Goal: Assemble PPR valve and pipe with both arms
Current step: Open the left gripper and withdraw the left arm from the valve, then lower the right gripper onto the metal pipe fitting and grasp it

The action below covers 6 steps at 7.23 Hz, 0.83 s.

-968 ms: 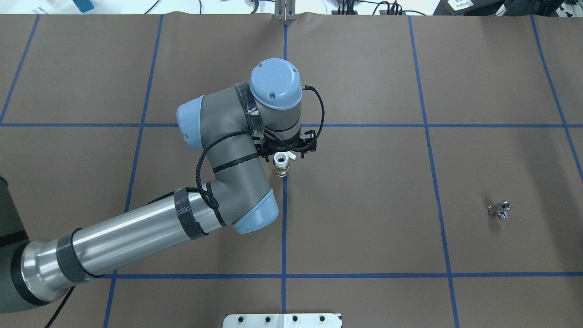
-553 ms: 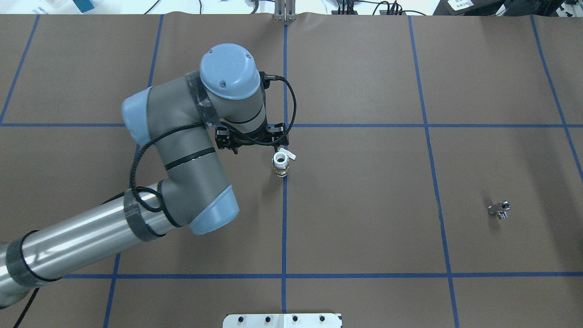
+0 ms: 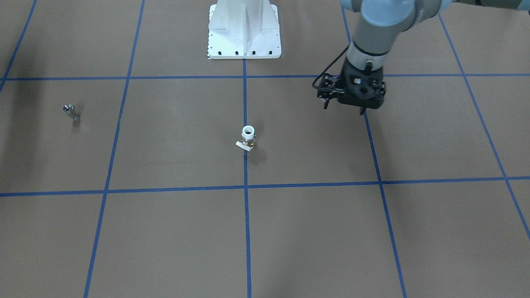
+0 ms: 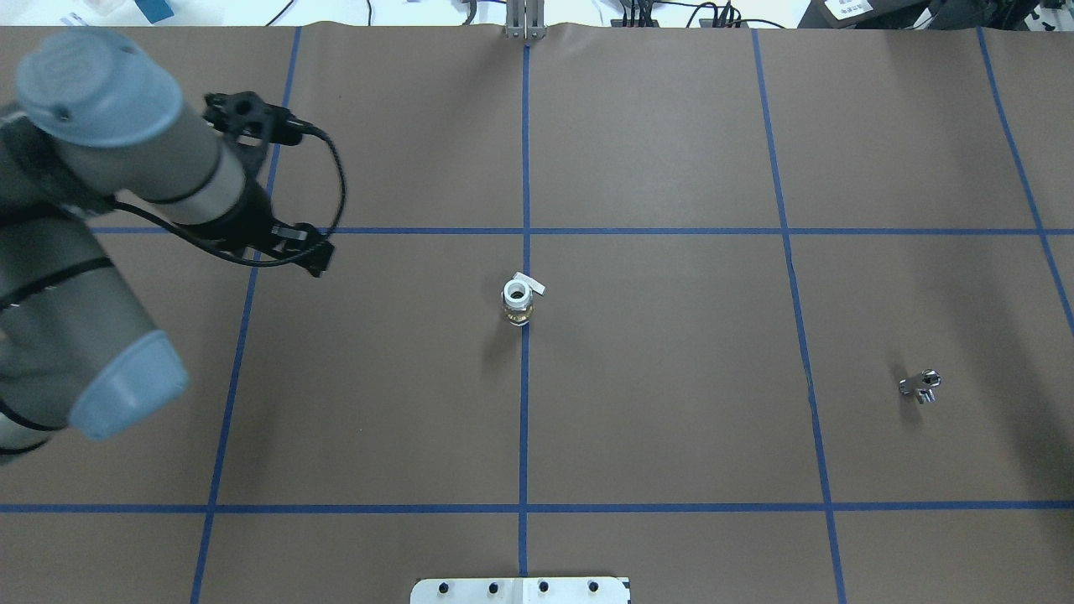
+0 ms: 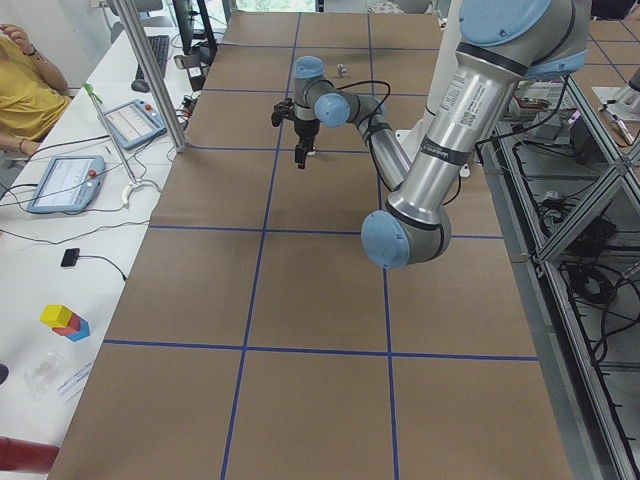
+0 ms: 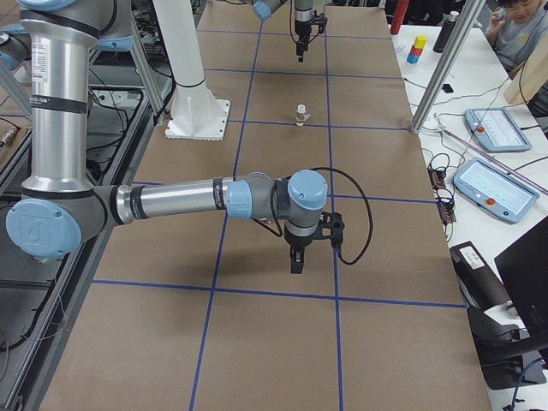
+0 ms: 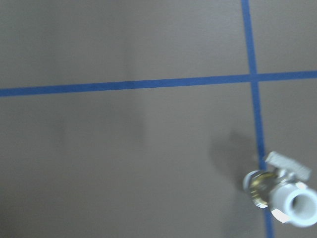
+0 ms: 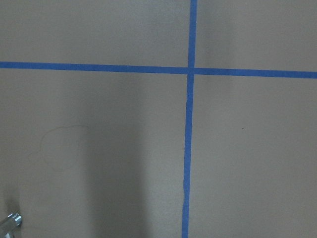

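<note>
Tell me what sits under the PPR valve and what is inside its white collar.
The PPR valve stands on the brown table cover, on a blue tape line. Its white collar shows only a dark bore; deeper inside is hidden.

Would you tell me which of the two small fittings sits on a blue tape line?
The white-collared valve, standing on the centre line; the silver pipe sits clear of every line.

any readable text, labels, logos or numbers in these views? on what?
No text reads clearly.
Print along the left arm: too small to read.
Emblem on the right arm joint cap: blurred, unreadable.
White label beyond the table's far edge: too small.
PPR valve, pipe: no markings visible.
</note>
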Tool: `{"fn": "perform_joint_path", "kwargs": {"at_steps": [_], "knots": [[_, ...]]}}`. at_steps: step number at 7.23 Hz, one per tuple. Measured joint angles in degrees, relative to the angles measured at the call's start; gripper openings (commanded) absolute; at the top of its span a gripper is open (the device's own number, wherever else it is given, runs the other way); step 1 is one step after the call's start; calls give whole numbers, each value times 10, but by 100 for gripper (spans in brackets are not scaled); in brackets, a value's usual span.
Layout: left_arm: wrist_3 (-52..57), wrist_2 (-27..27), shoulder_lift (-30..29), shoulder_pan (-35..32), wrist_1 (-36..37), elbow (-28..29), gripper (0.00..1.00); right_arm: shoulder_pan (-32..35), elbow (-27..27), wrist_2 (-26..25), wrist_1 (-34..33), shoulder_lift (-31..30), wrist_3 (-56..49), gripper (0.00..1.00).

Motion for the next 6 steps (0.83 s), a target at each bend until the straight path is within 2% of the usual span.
{"fn": "perform_joint_path", "kwargs": {"at_steps": [2, 4, 5, 6], "knots": [[214, -71, 102, -124, 0, -21, 100, -37, 42, 0, 0, -2, 80, 100], [373, -97, 166, -212, 1, -21, 100, -64, 67, 0, 11, -9, 124, 100], [426, -106, 186, -238, 2, -18, 100, -83, 68, -1, 61, -23, 168, 100], [451, -114, 195, -251, 2, -16, 100, -115, 66, -9, 149, -46, 245, 100]]}}
